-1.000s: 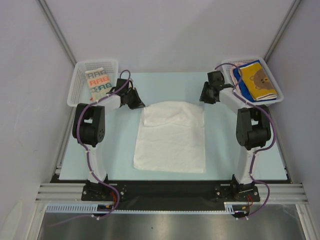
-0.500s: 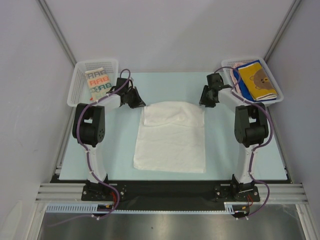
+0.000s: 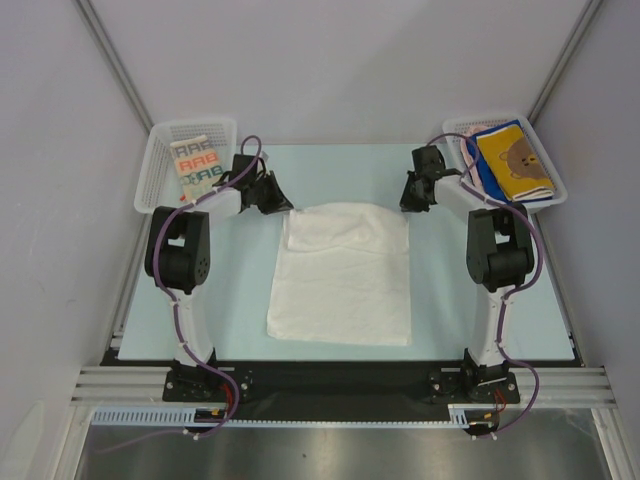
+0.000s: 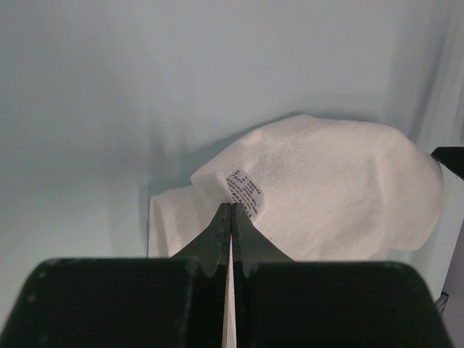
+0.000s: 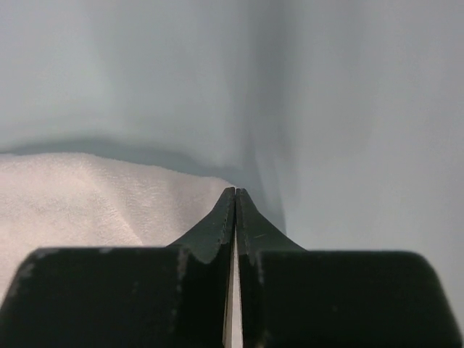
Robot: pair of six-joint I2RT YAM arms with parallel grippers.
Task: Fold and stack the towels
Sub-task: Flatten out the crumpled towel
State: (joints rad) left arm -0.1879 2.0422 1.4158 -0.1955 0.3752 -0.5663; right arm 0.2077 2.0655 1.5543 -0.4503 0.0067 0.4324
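Table (image 3: 240, 295): one white towel (image 3: 342, 275) lies betw. the two sets of jaws, only its near part flat, the far part doubled over and bulging, far edge at their tips, the rest running back toward the arm bases. Left basket (image 3: 150, 180) w/ lettered towel (image 3: 195, 165) sits just outboard of left jaws. Right basket (image 3: 540, 145) w/ bear towel (image 3: 515, 160) sits just outboard of right jaws.

Left jaws: closed, pinching far-left corner by the label (image 4: 245, 190). Right jaws: closed at far-right corner; cloth caught or not, we cannot tell.

Step, in our judgement: first fold. Next: confirm right grip, then lift both corners evenly toward near edge.
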